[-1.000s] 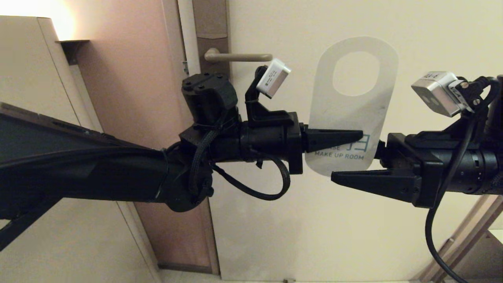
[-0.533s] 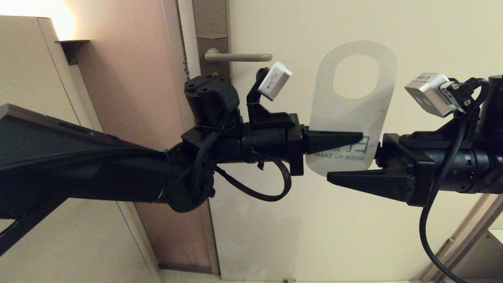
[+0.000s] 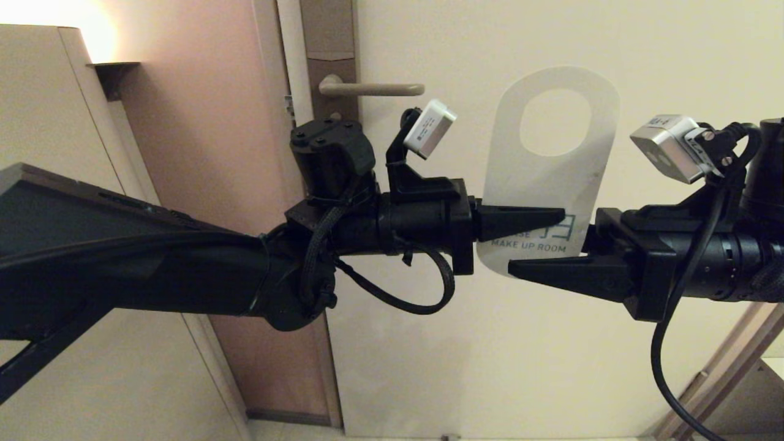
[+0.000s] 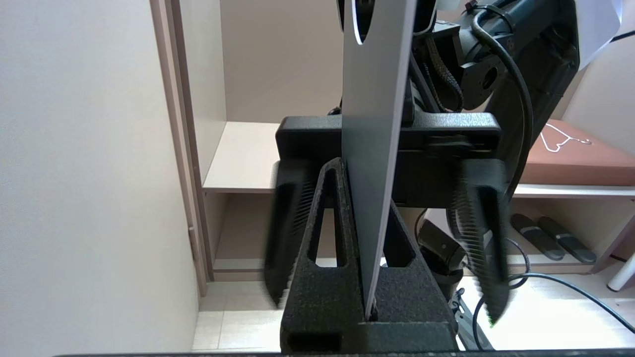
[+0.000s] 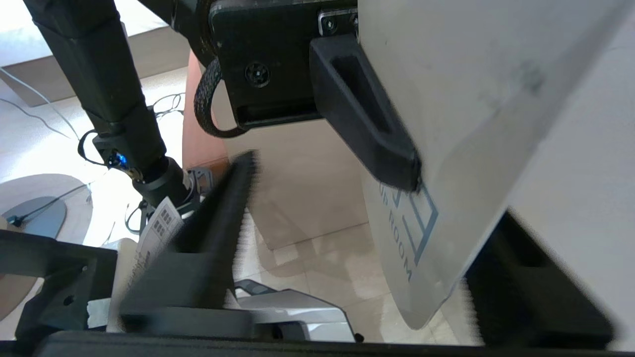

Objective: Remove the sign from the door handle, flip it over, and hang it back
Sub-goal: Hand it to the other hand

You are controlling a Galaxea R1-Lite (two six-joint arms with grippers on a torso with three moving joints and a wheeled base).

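Pinching the sign (image 3: 549, 177) edgewise, left end effector (image 3: 520, 222); right end effector (image 3: 554, 263) spread astride it.

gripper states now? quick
Left end effector: shut on the white oval-holed card sign.
Right end effector: open, fingers either side of the sign's lower end.

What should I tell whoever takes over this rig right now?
Left tool: shut on the sign, pinching its lower part.
Right tool: open, fingers straddling the sign's bottom edge, not gripping.
The sign is off the door handle, held upright in the air to the handle's right, white side with blue text facing the head camera.
Done: sign removed from the handle.
Left: finish the handover or flip, then hang the sign's oval hole back over the handle.
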